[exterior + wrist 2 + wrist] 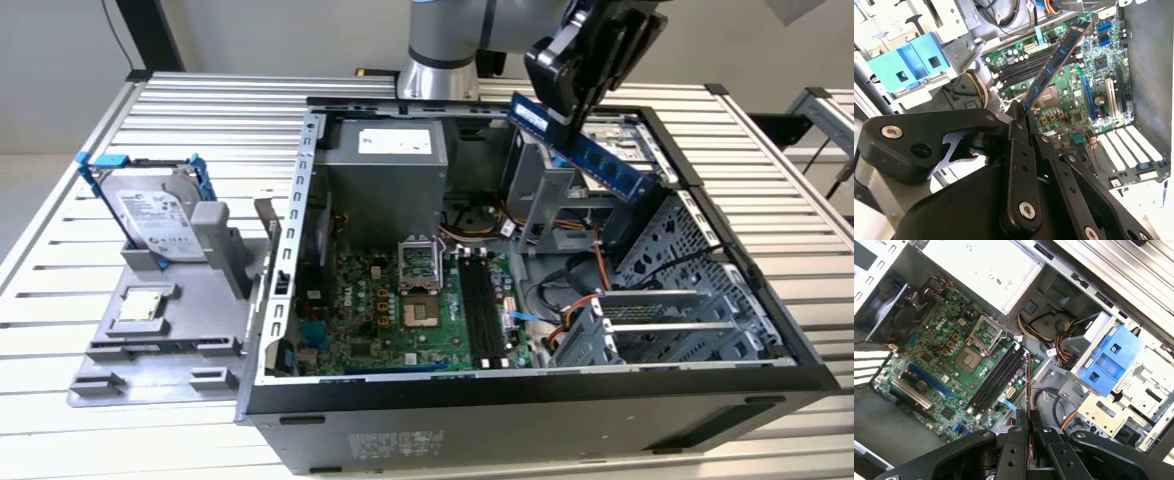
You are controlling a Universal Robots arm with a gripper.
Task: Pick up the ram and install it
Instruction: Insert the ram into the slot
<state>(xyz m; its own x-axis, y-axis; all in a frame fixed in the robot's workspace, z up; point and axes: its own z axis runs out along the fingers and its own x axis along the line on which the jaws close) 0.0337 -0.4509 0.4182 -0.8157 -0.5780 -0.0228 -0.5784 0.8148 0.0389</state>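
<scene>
The gripper (561, 115) is clamping near the middle of the ram (607, 160), which is hanging tilted over the open case (534, 400) in the exterior view's upper right. With so short a hold, the stick is probably risking pivoting. Farther down, any skew against the black memory slots (483, 305) could be jamming its contacts.

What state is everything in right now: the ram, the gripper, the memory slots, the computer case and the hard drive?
ram: gripped near its middle, tilted, in the air over the case, not in a slot.
gripper: shut on the ram.
memory slots: empty.
computer case: lying on its side, side panel off.
hard drive: outside the case, standing upright in a grey holder.
</scene>
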